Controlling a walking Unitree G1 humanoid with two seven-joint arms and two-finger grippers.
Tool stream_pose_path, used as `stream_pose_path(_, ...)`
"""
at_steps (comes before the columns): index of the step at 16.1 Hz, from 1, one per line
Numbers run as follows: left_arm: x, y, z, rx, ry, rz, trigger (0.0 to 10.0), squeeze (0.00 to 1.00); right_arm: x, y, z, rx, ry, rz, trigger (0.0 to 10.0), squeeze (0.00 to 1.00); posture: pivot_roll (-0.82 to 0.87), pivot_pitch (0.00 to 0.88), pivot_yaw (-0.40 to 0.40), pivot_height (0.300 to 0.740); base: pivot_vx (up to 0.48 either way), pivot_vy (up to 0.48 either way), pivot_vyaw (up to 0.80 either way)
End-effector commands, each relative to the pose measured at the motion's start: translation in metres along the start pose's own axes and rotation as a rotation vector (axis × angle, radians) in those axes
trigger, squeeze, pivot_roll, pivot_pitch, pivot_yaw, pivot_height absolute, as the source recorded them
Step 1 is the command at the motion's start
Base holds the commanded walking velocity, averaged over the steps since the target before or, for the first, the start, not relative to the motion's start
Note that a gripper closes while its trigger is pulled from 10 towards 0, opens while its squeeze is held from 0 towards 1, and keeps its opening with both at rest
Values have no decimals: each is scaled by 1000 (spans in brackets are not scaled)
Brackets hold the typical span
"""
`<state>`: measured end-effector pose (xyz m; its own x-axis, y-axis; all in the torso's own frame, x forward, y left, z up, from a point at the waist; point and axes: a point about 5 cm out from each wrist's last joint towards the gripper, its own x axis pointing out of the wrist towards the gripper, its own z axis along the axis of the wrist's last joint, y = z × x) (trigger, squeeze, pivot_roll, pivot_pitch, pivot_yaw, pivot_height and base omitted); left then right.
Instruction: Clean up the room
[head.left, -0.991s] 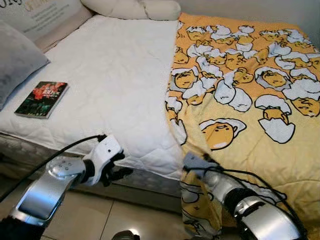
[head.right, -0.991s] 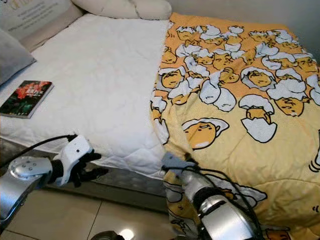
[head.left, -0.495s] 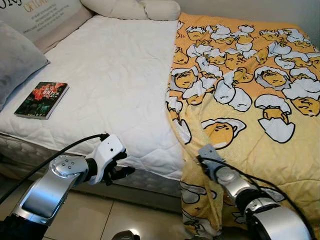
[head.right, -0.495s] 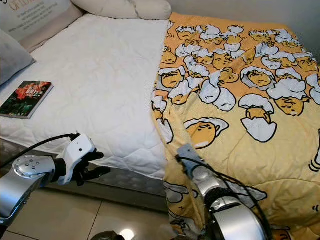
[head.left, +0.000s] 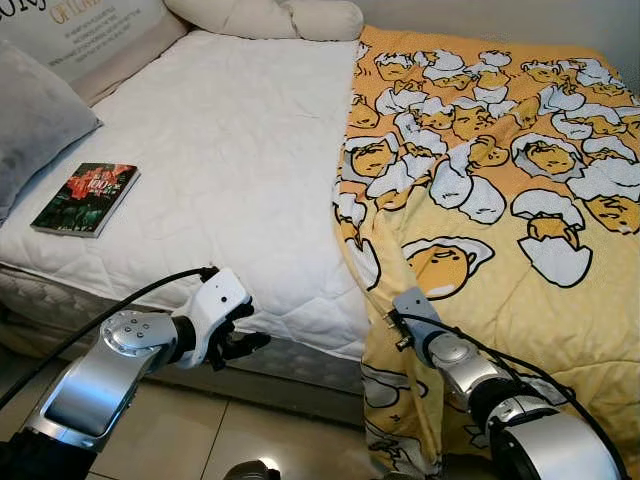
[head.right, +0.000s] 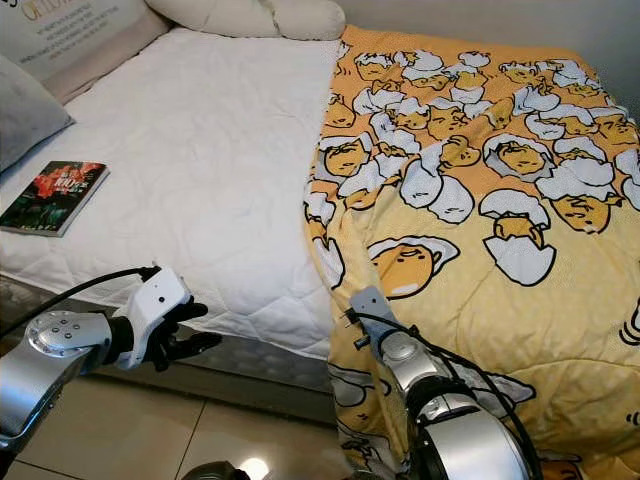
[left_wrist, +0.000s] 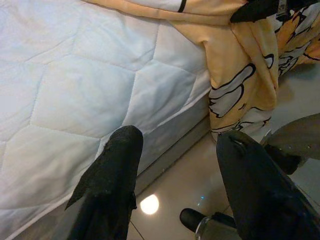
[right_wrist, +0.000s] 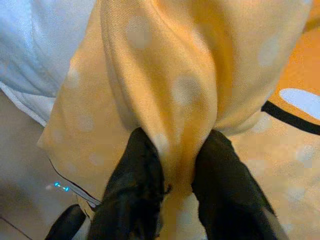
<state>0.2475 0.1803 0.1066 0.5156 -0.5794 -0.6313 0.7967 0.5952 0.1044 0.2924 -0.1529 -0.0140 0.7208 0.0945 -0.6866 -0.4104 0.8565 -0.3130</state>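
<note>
While the right gripper (right_wrist: 172, 165) is at the near edge of the bed (head.left: 230, 170), its jaws are closed on a fold of the yellow blanket (head.left: 500, 200), and the cloth is pinched between the two black fingers (right_wrist: 132, 185). This blanket, printed with cartoon eggs, covers the right half of the bed and hangs down over the near side towards the tiled floor (head.left: 200, 440). Its left border runs along the middle of the white quilted mattress cover (head.right: 200, 150), which is bare on the left half.

The left gripper (left_wrist: 175, 165) hovers low beside the mattress edge, above the floor, with its jaws wide apart and nothing between them.

Near the left edge of the bed a book (head.left: 85, 198) with a dark cover lies flat. A grey pillow (head.left: 35, 115) is just beside it, and cream pillows (head.left: 270, 18) lie at the far end.
</note>
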Motion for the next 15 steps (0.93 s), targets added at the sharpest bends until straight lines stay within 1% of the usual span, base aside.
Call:
stream_pose_path(1, 1, 2, 3, 18, -1, 8, 10000, 0, 0, -5, 3, -6, -16, -4, 0, 0, 75, 0, -2, 740, 0, 0, 0)
stream_pose_path(3, 0, 2, 3, 18, 0, 12, 10000, 0, 0, -6, 10, -6, -44, 35, 0, 0, 77, 0, -4, 740, 0, 0, 0)
stream_pose_path(4, -2, 4, 1, 17, 3, 15, 10000, 0, 0, -1, 17, 13, -77, 140, 0, 0, 77, 0, -4, 740, 0, 0, 0)
stream_pose_path(5, -3, 5, 0, 17, 9, 19, 10000, 0, -3, 11, 28, 24, -133, 345, 0, 0, 72, 0, -2, 740, 0, 0, 0)
stream_pose_path(6, -4, 6, -1, 18, 14, 20, 10000, 0, -6, 20, 34, 12, -171, 488, 0, 0, 71, 0, -1, 740, 0, 0, 0)
stream_pose_path(9, -4, 8, 0, 22, 16, 21, 10000, 0, -15, 35, 46, -19, -234, 761, 0, 0, 71, 0, 3, 740, 0, 0, 0)
stream_pose_path(10, -3, 9, 1, 25, 14, 24, 10000, 0, -18, 43, 60, 36, -283, 852, 0, 0, 74, 0, 5, 740, 0, 0, 0)
stream_pose_path(12, -4, 9, 0, 26, 14, 24, 10000, 0, -20, 50, 69, 57, -310, 907, 0, 0, 77, 0, 7, 740, 0, 0, 0)
stream_pose_path(13, -5, 10, -1, 27, 17, 24, 10000, 0, -23, 58, 78, 56, -335, 970, 0, 0, 77, 0, 9, 740, 0, 0, 0)
stream_pose_path(14, -6, 10, -2, 29, 21, 26, 10000, 0, -25, 65, 84, 53, -352, 995, 0, 0, 77, 0, 10, 740, 0, 0, 0)
stream_pose_path(15, -6, 11, -2, 30, 23, 27, 10000, 0, -26, 67, 88, 64, -360, 1003, 392, 0, 78, 0, 10, 740, 0, 0, 0)
